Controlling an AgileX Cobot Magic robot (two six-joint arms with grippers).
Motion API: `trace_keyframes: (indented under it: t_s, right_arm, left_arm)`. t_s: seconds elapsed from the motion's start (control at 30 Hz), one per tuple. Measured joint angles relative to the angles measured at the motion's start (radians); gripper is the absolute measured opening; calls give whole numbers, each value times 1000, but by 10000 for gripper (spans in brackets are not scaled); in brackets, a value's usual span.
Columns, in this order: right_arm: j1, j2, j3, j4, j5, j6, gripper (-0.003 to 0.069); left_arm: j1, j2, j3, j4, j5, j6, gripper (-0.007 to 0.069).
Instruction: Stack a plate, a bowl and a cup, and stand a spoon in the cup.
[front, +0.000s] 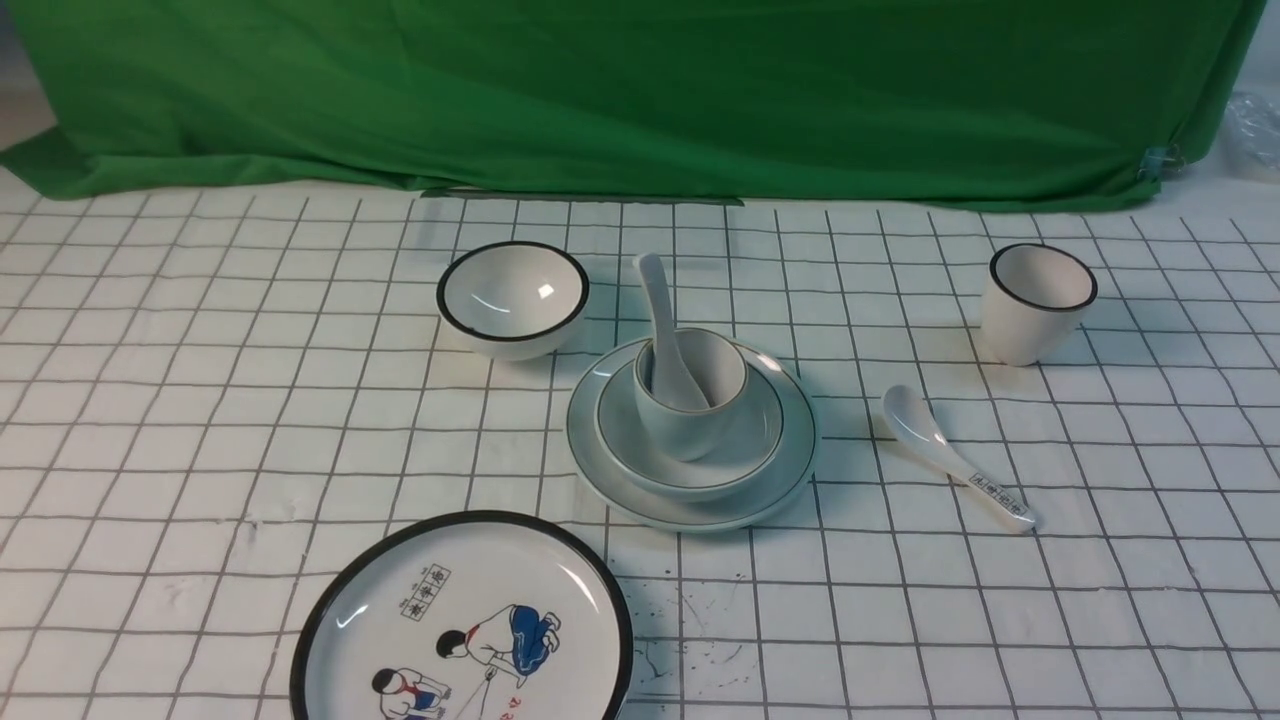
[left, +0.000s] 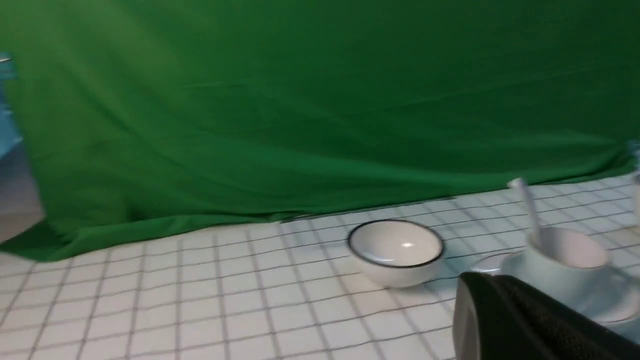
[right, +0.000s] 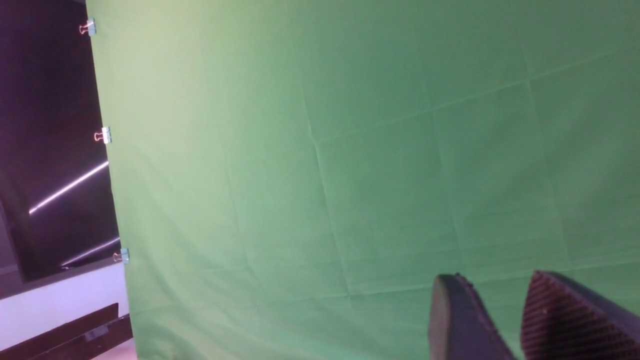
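The pale plate (front: 790, 470) lies at the table's middle. The shallow bowl (front: 625, 435) sits on it, and the small pale cup (front: 690, 425) stands in the bowl. The plain spoon (front: 658, 300) stands in the cup with its handle leaning to the far side. The stack also shows in the left wrist view: the cup (left: 550, 270), the spoon handle (left: 527, 210) and the plate's edge (left: 487, 262). My left gripper (left: 480, 282) is high above the table, away from the stack, its fingers together and holding nothing. My right gripper (right: 492, 285) is open and empty, facing the green cloth. Neither arm shows in the front view.
A deeper black-rimmed bowl (front: 512, 298) stands at the back left of the stack. A black-rimmed cup (front: 1038, 303) stands at the back right. A labelled spoon (front: 950, 455) lies right of the stack. A cartoon plate (front: 460, 620) lies at the front. A green cloth (front: 640, 90) hangs behind.
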Motion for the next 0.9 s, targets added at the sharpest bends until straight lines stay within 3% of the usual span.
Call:
trace_keyframes:
  t_s: [0.17, 0.4, 0.9]
  right_arm:
    - [0, 0, 0, 0, 1, 0, 237]
    - [0, 0, 0, 0, 0, 0, 237]
    - [0, 0, 0, 0, 0, 0, 237]
  left_arm:
    - [87, -6, 144, -3, -79, -12, 1]
    - [95, -7, 184, 34, -50, -59, 2]
    - [95, -7, 184, 34, -50, -30, 2]
